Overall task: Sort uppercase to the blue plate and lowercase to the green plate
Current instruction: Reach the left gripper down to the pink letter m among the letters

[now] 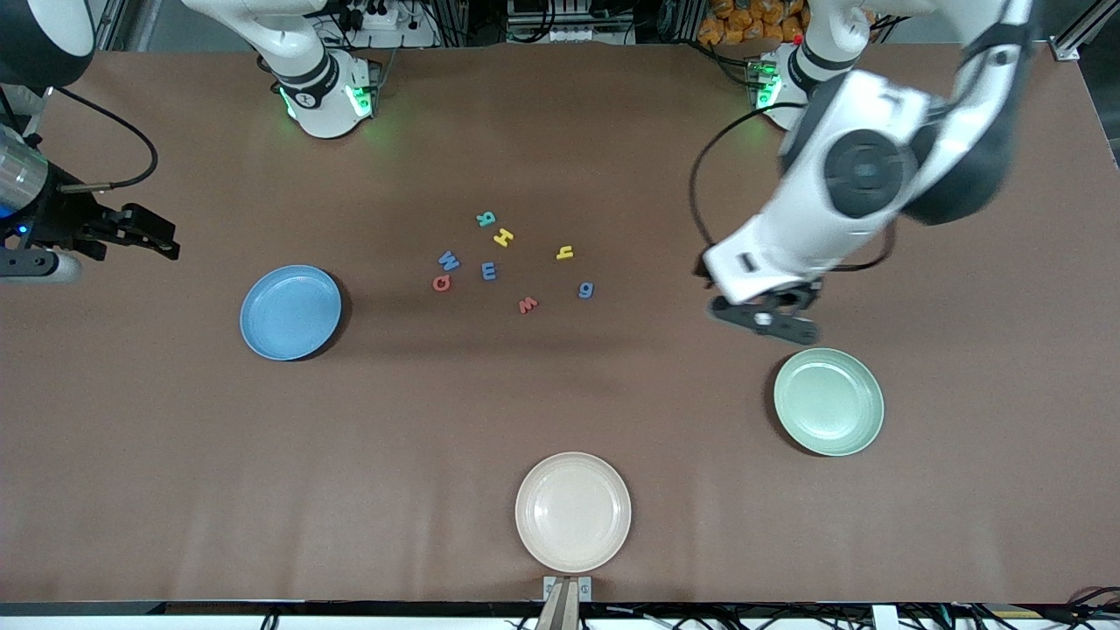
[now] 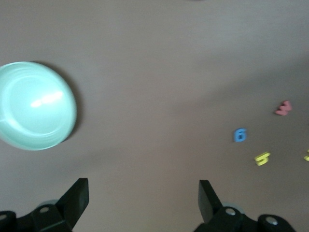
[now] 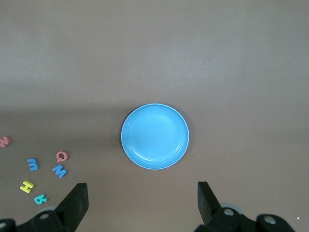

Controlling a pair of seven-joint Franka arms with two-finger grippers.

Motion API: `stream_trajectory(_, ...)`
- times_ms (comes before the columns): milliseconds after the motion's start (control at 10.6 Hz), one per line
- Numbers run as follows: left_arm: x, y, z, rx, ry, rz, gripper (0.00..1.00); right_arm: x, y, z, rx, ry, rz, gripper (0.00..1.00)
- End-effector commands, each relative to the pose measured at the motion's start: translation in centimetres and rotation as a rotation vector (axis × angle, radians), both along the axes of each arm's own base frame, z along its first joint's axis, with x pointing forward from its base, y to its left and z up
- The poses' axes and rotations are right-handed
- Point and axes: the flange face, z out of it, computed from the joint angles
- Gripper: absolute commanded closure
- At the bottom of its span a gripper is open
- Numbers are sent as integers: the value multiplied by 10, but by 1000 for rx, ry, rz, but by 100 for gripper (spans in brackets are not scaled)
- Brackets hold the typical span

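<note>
Over bare table just beside the green plate [image 1: 828, 401], my left gripper [image 1: 770, 315] hangs wide open, right gripper [image 1: 131, 229] waiting wide too; I'd drop well clear of the blue g [image 1: 585, 290].

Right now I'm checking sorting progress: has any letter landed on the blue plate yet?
No, the blue plate lies bare in the right wrist view, with the letters on the table beside it.
</note>
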Motion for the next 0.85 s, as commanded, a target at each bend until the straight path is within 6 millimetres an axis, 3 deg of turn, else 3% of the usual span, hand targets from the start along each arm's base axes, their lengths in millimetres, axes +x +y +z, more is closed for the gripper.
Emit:
stream_trajectory(0,-16,-59,-36,28,-36,-87,0,-2,1,-4,-8,12,-9,0)
stream_trajectory(188,-46,-124,-76,-13,-46,-215,0,-2,4,-8,-4,20,-5,0)
stream_trajectory(282,-58,-147,-100,0,-63,-279,0,-2,5,-10,23,22,-9,0)
stream_trajectory(470,-73,-182,-158,11,-78,-467,0,-2,4,-9,27,20,-13,0)
stream_trajectory(752,-90,-217,-199,-61,-145,-566,0,-2,5,-10,25,20,-8,0)
